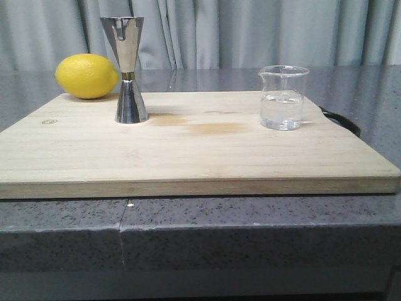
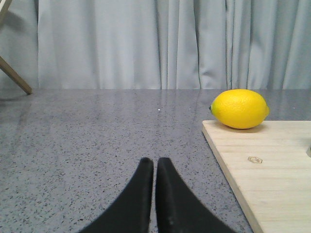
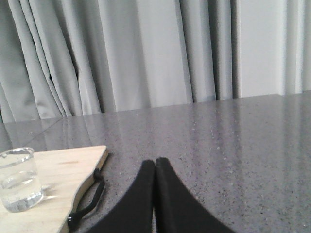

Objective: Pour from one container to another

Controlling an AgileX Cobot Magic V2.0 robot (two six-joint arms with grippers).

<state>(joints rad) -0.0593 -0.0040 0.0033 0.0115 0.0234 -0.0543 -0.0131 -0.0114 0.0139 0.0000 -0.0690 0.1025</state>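
A small clear glass beaker [image 1: 283, 97] with a pouring lip holds a little clear liquid and stands upright on the right of the wooden board [image 1: 188, 153]; it also shows in the right wrist view [image 3: 18, 179]. A shiny metal hourglass cup [image 1: 130, 69] stands upright on the board's left. My left gripper [image 2: 154, 162] is shut on nothing, over the grey counter beside the board's left edge. My right gripper [image 3: 155, 162] is shut and empty, over the counter off the board's right edge. Neither gripper appears in the front view.
A yellow lemon [image 1: 86, 76] lies at the board's back left corner, also seen in the left wrist view [image 2: 240, 108]. A black strap [image 3: 87, 201] hangs off the board's right end. Grey curtains [image 1: 250, 31] close the back. A wooden leg [image 2: 14, 75] stands far left.
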